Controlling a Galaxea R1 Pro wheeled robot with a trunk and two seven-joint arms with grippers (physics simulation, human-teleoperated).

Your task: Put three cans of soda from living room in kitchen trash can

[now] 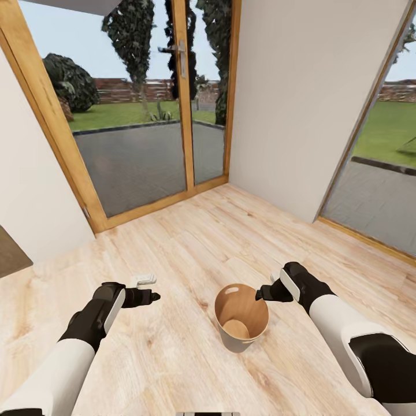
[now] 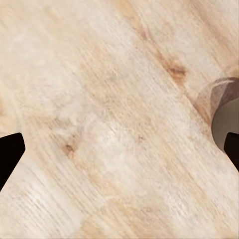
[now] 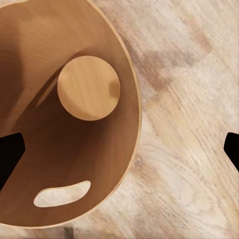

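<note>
The trash can (image 1: pixel 237 342) stands upright on the pale wood floor between my arms, copper-brown inside and grey outside. Its round bottom (image 3: pixel 88 87) is bare, and a handle slot (image 3: pixel 62 194) cuts its wall. My right gripper (image 1: pixel 268 286) hovers open just right of the bin's rim, nothing between its dark fingertips (image 3: pixel 10 154). My left gripper (image 1: pixel 149 289) hangs open over bare floor to the bin's left, empty, with the bin's rim (image 2: pixel 214 97) at the edge of its wrist view. The soda cans are out of view.
Wood-framed glass doors (image 1: pixel 144 156) close the room at the back left, looking onto a patio and lawn. A white wall corner (image 1: pixel 289 104) juts out behind the bin, with another glazed door (image 1: pixel 381 190) to its right. A dark patch (image 1: pixel 11 254) lies at the left edge.
</note>
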